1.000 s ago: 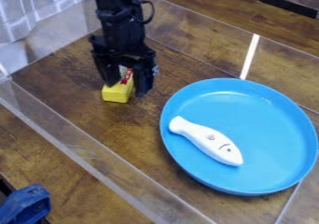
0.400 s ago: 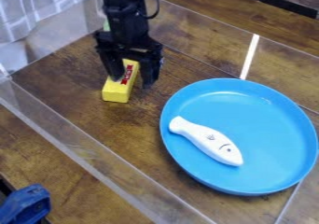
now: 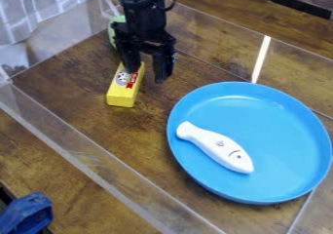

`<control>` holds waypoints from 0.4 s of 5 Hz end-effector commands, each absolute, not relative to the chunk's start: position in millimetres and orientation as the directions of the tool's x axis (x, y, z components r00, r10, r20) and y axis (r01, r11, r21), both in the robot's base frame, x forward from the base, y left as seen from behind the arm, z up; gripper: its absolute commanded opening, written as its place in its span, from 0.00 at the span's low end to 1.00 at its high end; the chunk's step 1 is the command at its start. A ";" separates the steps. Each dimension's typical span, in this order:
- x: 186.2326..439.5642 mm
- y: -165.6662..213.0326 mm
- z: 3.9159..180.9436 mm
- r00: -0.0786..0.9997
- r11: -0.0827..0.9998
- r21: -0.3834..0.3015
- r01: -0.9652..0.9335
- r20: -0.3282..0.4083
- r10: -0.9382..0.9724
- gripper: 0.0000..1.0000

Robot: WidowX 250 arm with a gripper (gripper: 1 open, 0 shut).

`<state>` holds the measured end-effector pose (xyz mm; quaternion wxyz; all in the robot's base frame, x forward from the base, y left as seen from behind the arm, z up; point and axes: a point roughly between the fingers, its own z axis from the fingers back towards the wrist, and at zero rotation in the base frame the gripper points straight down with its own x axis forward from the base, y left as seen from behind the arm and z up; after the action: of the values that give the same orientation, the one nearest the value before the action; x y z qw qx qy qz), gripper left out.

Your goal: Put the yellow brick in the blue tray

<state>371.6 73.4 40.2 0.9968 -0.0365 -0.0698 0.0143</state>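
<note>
The yellow brick lies on the wooden table, left of the blue tray, with its white-and-red label facing up at the far end. My gripper points straight down just behind and to the right of the brick. It is open with nothing between its black fingers, and the left finger stands close to the brick's far end. The round blue tray has a white fish lying in it.
A bit of a green object shows behind the arm. A raised transparent edge runs along the front left of the table. A blue thing sits at the bottom left corner.
The open gripper has moved back and to the right, off the yellow brick. The brick stays on the table and its label now shows more.
</note>
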 end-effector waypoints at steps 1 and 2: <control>365.5 96.0 20.6 0.986 0.991 -0.069 -0.114 0.114 0.122 1.00; 361.6 93.3 13.2 0.985 0.989 -0.063 -0.130 0.105 0.136 1.00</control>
<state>376.4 84.1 38.1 0.9944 -0.0252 -0.0886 0.0516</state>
